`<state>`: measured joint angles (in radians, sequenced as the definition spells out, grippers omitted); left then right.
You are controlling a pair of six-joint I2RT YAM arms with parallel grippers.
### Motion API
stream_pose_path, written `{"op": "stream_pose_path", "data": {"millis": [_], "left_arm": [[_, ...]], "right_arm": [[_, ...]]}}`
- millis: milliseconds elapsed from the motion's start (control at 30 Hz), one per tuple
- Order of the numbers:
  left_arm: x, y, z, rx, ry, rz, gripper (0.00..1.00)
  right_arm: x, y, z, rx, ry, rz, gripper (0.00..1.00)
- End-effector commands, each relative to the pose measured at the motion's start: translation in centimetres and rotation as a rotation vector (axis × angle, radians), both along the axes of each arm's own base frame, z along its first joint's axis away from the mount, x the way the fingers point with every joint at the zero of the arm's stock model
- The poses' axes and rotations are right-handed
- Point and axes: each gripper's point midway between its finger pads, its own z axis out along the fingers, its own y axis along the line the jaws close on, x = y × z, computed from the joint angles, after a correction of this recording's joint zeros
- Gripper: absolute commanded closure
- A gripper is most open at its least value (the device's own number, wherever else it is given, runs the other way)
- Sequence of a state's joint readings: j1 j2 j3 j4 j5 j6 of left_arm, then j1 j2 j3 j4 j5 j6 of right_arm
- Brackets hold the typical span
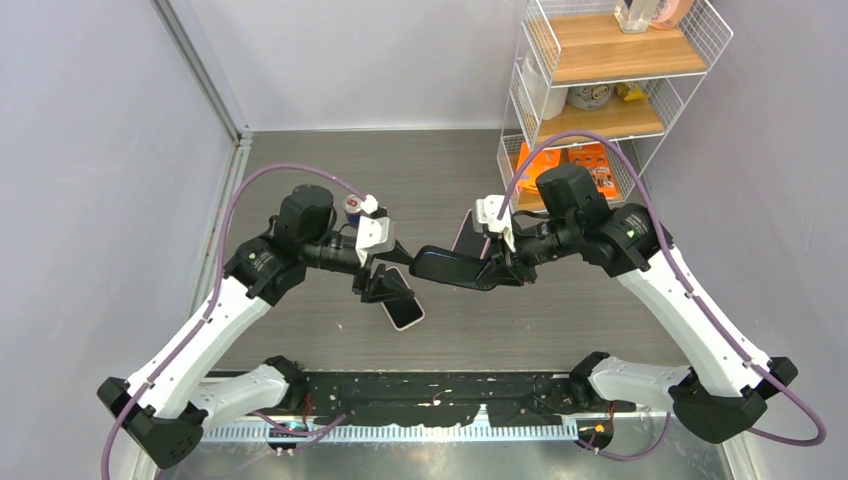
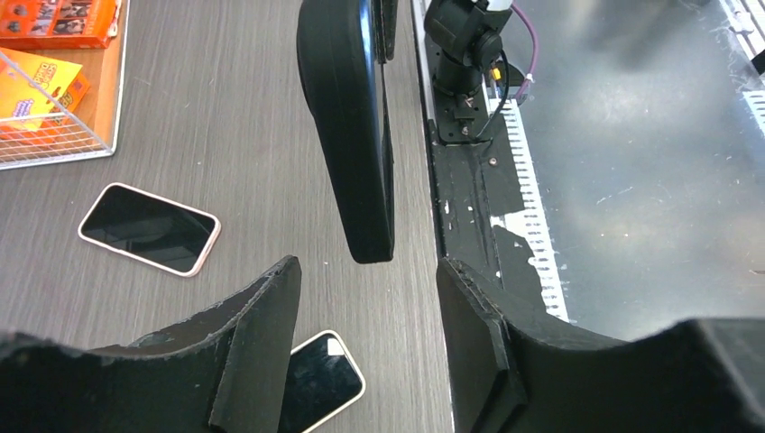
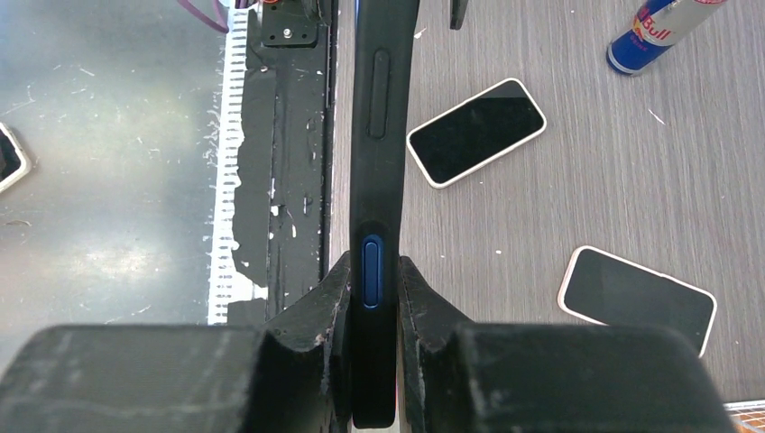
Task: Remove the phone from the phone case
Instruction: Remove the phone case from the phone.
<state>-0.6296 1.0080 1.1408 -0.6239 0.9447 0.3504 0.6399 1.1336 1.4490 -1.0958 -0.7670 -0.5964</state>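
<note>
Just past the black base rail [image 1: 420, 395] at the table's near edge, a white-edged phone [image 1: 403, 310] is seen lying flat beneath the left gripper [image 2: 365, 275]. Its jaws are spread, with nothing between them. The black phone case [image 1: 450, 268] is clamped across its faces by the right gripper [image 3: 374, 271] and held above the table, its free end just short of the left jaws. Tabletop with another phone on it is seen beyond, up to a can [image 1: 352, 207] and a wire shelf [image 1: 600, 90].
</note>
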Motion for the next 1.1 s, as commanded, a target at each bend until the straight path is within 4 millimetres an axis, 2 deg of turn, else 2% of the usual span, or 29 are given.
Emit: {"op": "stream_pose_path", "data": {"millis": [0,300,567,800,1067], "left_arm": [[0.0,-0.9,2.1,-0.063,-0.009,-0.018,0.40],[-0.3,-1.5,2.3,-0.080,0.017,-0.043,0.48],[-0.3,-1.8,1.4,-0.072,0.019,-0.056,0.71],[0.0,-1.6,0.7,-0.050,-0.035,-0.061,0.98],[-0.1,-1.0,-0.5,0.014,-0.174,-0.130,1.00]], "right_arm": [[-0.3,0.7,2.3,0.084,-0.019,0.036,0.95],[0.0,1.1,1.9,0.080,0.002,0.042,0.95],[0.4,1.3,1.5,0.075,0.017,0.041,0.95],[0.5,1.3,1.4,0.072,0.021,0.039,0.95],[-0.3,1.4,0.9,0.081,0.053,0.071,0.95]]}}
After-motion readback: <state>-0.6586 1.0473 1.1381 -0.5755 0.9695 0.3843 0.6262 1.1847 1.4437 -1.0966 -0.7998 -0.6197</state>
